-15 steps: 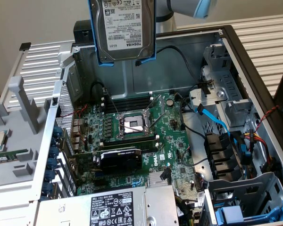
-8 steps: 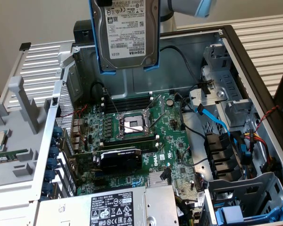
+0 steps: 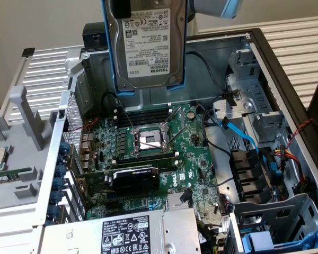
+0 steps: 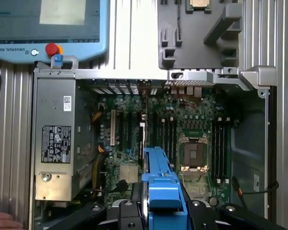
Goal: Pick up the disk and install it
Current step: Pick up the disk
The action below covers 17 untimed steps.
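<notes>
Pinches the flat silver-metal, blue-framed disk [image 3: 151,45] in the gripper [image 4: 163,207] above the open grey metal case [image 3: 95,74]; needs steady, untilted hold.

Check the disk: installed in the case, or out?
Out. The disk hangs upright in the gripper, raised above the motherboard.

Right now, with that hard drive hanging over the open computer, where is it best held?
At its top end, from above, pinching the two broad flat faces. The disk hangs upright in its blue frame and is thin across those faces. The hand grips it that way.
</notes>
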Tool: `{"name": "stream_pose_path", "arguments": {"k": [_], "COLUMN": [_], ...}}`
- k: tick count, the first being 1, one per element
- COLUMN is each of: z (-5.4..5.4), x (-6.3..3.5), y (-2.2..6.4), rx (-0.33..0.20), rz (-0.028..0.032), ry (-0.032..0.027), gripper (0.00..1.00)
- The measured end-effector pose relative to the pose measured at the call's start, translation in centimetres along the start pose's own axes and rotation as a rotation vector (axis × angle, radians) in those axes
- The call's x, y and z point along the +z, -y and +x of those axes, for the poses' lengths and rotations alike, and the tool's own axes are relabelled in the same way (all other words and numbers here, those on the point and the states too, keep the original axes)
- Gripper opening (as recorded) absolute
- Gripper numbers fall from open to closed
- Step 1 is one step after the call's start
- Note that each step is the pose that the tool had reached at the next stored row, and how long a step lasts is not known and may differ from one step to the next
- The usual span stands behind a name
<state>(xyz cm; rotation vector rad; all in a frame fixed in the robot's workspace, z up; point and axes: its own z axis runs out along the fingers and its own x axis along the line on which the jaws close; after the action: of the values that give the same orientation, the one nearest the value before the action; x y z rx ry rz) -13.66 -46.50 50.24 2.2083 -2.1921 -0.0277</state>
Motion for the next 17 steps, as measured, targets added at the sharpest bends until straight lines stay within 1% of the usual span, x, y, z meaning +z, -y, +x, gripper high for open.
{"name": "stream_pose_path", "arguments": {"k": [2, 4, 8, 12, 15, 17], "z": [0.4, 0.7, 1.4, 1.9, 2.7, 3.2], "x": [0.02, 0.01, -0.05, -0.3, -0.67, -0.8], "y": [0.09, 0.61, 2.26, 3.97, 4.51, 4.66], "rx": [0.0, 0.0, 0.0, 0.0, 0.0, 0.0], "rz": [-0.0001, -0.0001, 0.0, 0.0001, -0.0005, -0.0008], "ry": [0.0001, 0.0005, 0.0038, 0.0057, 0.0057, 0.0058], "gripper": [0.37, 0.37, 0.37, 0.37, 0.37, 0.37]}}
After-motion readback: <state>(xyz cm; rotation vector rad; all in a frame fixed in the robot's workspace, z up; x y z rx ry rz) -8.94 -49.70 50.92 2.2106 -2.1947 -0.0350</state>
